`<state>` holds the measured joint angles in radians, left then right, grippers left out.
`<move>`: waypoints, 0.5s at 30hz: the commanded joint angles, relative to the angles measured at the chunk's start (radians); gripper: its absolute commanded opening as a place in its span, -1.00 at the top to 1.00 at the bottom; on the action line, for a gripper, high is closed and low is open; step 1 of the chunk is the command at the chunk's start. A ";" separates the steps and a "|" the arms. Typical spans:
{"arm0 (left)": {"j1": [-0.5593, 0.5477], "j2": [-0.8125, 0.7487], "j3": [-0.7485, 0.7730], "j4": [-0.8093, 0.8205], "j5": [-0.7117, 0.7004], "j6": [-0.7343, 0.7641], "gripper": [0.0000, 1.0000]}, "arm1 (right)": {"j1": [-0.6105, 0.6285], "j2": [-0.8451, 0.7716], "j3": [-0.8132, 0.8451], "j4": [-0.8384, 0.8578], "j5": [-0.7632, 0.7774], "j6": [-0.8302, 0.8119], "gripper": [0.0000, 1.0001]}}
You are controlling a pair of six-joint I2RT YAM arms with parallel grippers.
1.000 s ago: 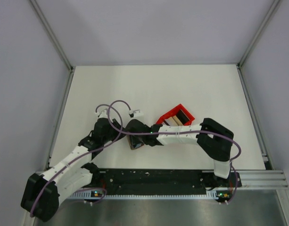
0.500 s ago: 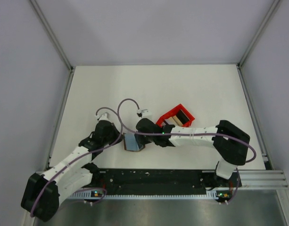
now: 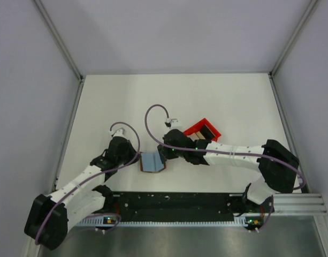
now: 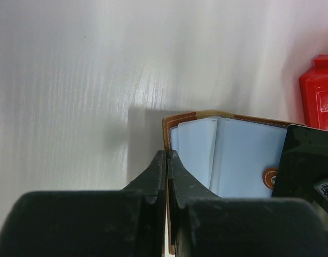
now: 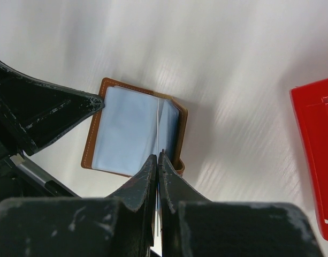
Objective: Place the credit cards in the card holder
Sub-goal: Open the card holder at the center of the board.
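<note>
The card holder (image 3: pixel 152 162) is a brown wallet lying open on the white table, its pale blue-grey pockets up; it also shows in the left wrist view (image 4: pixel 238 155) and the right wrist view (image 5: pixel 126 131). My left gripper (image 4: pixel 167 154) is shut on the wallet's left brown edge. My right gripper (image 5: pixel 158 156) is shut on a thin dark credit card (image 4: pixel 303 155), seen edge-on in the right wrist view (image 5: pixel 158 123). It holds the card upright over the wallet's right half. More credit cards (image 3: pixel 206 131) stand in the red bin.
The red plastic bin (image 3: pixel 196 128) sits just right of the wallet, its corner in both wrist views (image 4: pixel 320 91) (image 5: pixel 313 134). The two grippers are close together over the wallet. Grey walls and metal rails frame the table.
The right gripper has shifted a little right and up, and its arm has stretched out rightward. The wallet, covered before, now lies open with its pockets showing. The left gripper stays on the wallet's edge.
</note>
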<state>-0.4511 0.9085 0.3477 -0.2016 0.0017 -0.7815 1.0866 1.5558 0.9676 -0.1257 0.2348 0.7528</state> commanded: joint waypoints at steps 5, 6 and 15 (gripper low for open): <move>0.000 0.013 0.010 0.037 -0.009 0.024 1.00 | -0.027 -0.060 -0.017 0.015 0.031 0.008 1.00; 0.000 0.013 0.007 0.041 -0.009 0.025 1.00 | -0.027 -0.062 -0.018 0.014 0.040 0.006 1.00; 0.000 0.009 0.013 0.053 0.027 0.041 1.00 | -0.031 -0.069 0.000 -0.048 0.093 -0.010 1.00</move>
<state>-0.4515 0.9150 0.3477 -0.1864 0.0021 -0.7666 1.0679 1.5291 0.9546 -0.1524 0.2840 0.7540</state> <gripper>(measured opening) 0.011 0.006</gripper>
